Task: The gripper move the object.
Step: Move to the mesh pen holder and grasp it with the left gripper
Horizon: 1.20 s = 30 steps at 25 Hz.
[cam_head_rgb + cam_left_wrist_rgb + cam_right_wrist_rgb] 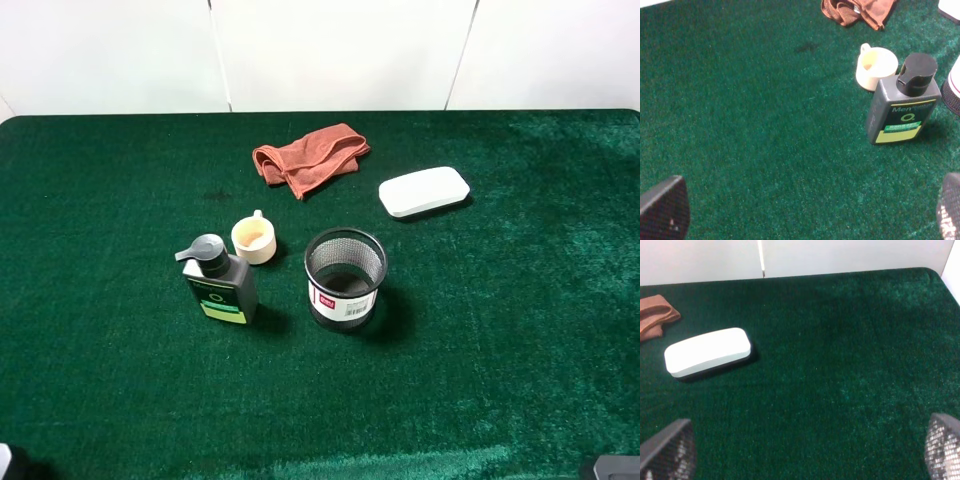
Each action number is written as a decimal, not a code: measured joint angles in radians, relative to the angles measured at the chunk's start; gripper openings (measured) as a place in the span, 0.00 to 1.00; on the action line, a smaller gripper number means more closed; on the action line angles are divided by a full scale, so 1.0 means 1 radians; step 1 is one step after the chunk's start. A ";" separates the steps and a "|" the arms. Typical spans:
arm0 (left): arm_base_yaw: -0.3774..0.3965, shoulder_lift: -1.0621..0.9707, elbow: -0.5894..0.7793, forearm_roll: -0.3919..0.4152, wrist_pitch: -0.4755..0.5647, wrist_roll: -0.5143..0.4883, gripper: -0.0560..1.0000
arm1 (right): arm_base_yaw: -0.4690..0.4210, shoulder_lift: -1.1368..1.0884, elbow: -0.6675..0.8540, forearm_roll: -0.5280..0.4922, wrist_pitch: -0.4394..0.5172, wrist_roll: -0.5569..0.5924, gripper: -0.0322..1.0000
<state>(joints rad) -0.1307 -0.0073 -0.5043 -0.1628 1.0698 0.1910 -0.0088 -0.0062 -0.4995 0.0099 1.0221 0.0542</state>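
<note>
The black wire-mesh pen cup with a white barcode label stands upright near the middle of the green table; only its edge shows in the left wrist view. My left gripper is open and empty, high over bare cloth, well short of the pump bottle and the cup. My right gripper is open and empty over bare cloth on the right side, away from the cup, which is out of its view. In the exterior high view only scraps of the arms show at the bottom corners.
A dark grey pump bottle lies left of the pen cup, with a small cream cup behind it. A rust-coloured cloth and a white case lie further back. A white wall borders the green table.
</note>
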 joint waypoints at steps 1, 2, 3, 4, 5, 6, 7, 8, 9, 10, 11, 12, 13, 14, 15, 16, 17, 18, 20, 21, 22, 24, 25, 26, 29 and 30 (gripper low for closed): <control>0.000 0.000 0.000 0.000 0.000 0.000 0.99 | 0.000 0.000 0.000 0.000 0.000 0.000 0.70; 0.000 0.000 0.000 0.000 0.000 0.000 0.99 | 0.000 0.000 0.000 0.000 0.000 0.000 0.70; 0.000 0.000 0.000 0.000 0.000 0.000 0.99 | 0.000 0.000 0.000 0.000 0.000 0.000 0.70; 0.000 0.000 0.000 0.000 0.000 0.000 0.99 | 0.000 0.000 0.000 0.000 0.000 0.000 0.70; 0.000 0.000 0.000 0.000 0.000 0.000 0.99 | 0.000 0.000 0.000 0.000 0.000 0.000 0.70; 0.000 0.000 0.000 0.000 0.000 0.000 0.99 | 0.000 0.000 0.000 0.000 0.000 0.000 0.70; 0.000 0.000 0.000 0.000 0.000 0.000 0.99 | 0.000 0.000 0.000 0.000 0.000 0.000 0.70; 0.000 0.000 0.000 0.000 0.000 0.000 0.99 | 0.000 0.000 0.000 0.000 0.000 0.000 0.70; 0.000 0.000 0.000 0.000 0.000 0.000 0.99 | 0.000 0.000 0.000 0.000 0.000 0.000 0.70; 0.000 0.000 0.000 0.000 0.000 0.000 0.99 | 0.000 0.000 0.000 0.000 0.000 0.000 0.70; 0.000 0.000 0.000 0.000 0.000 0.000 0.99 | 0.000 0.000 0.000 0.000 0.000 0.000 0.70; 0.000 0.000 0.000 0.000 0.000 0.000 0.99 | 0.000 0.000 0.000 0.000 0.000 0.000 0.70; 0.000 0.000 0.000 0.000 0.000 0.000 0.99 | 0.000 0.000 0.000 0.000 0.000 0.000 0.70; 0.000 0.000 0.000 0.000 0.000 0.000 0.99 | 0.000 0.000 0.000 0.000 0.000 0.000 0.70; 0.000 0.000 0.000 0.000 0.000 0.000 0.99 | 0.000 0.000 0.000 0.000 0.000 0.000 0.70; 0.000 0.000 0.000 0.000 0.000 0.000 0.99 | 0.000 0.000 0.000 0.000 0.000 0.000 0.70; 0.000 0.000 0.000 0.000 0.000 0.000 0.99 | 0.000 0.000 0.000 0.000 0.000 0.000 0.70; 0.000 0.000 0.000 0.000 0.000 0.000 0.99 | 0.000 0.000 0.000 0.000 0.000 0.000 0.70; 0.000 0.000 0.000 0.003 0.000 0.000 0.99 | 0.000 0.000 0.000 0.000 0.000 0.000 0.70; 0.000 0.000 0.000 0.006 0.000 0.000 0.99 | 0.000 0.000 0.000 0.000 0.000 0.000 0.70; 0.000 0.000 0.000 0.007 0.000 0.000 0.99 | 0.000 0.000 0.000 0.000 0.000 0.000 0.70; 0.000 0.000 0.000 0.007 0.000 0.000 0.99 | 0.000 0.000 0.000 0.000 0.000 0.000 0.70; 0.000 0.000 0.000 0.008 0.000 0.000 0.99 | 0.000 0.000 0.000 0.000 0.000 0.000 0.70; 0.000 0.000 0.000 0.009 0.000 0.000 0.99 | 0.000 0.000 0.000 0.000 0.000 0.000 0.70; 0.000 0.024 0.000 0.015 -0.001 0.000 0.99 | 0.000 0.000 0.000 0.000 0.000 0.000 0.70; 0.000 0.043 -0.004 0.016 -0.001 0.000 0.99 | 0.000 0.000 0.000 0.000 0.000 0.000 0.70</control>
<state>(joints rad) -0.1307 0.0354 -0.5083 -0.1465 1.0688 0.1910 -0.0088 -0.0062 -0.4995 0.0099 1.0221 0.0542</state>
